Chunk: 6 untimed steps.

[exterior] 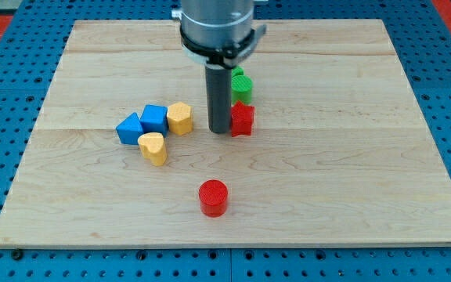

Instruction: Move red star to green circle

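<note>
Nearest the view's bottom stood a red cylinder block [213,197], alone on the pale wooden board [366,180], well apart from everything else. Further up, toward the view's left, lay a cluster: a yellow heart-shaped block [153,147], a blue triangular block [129,128], a blue cube block [155,118] and a yellow polygon-shaped block [180,118], packed close, some touching.

Beyond that, near the middle, my tip [220,130] rested on the board just at the left side of the red star block [243,120], touching it or nearly so. The rod has no jaws, so it clasped nothing; it could only press sideways. The red star sat just below the green circle block [240,84], the two looking close to touching, though the rod hid part of the green one.

By my judgement the task was in its closing step: the star was already beside its goal. The next move called for only a short, gentle nudge toward the view's top, from below the star, without knocking the green circle away.

No containers were on the board, so nothing was held in any.
</note>
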Each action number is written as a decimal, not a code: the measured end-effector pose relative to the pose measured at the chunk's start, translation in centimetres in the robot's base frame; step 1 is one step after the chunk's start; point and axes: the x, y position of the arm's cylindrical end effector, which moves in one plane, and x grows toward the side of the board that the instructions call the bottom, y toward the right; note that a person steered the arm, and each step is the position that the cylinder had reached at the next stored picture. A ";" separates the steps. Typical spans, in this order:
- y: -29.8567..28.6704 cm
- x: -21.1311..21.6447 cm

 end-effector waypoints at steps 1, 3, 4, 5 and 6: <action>1.0 0.8; 2.5 4.2; 2.5 0.4; 2.5 -2.6; 3.6 -2.8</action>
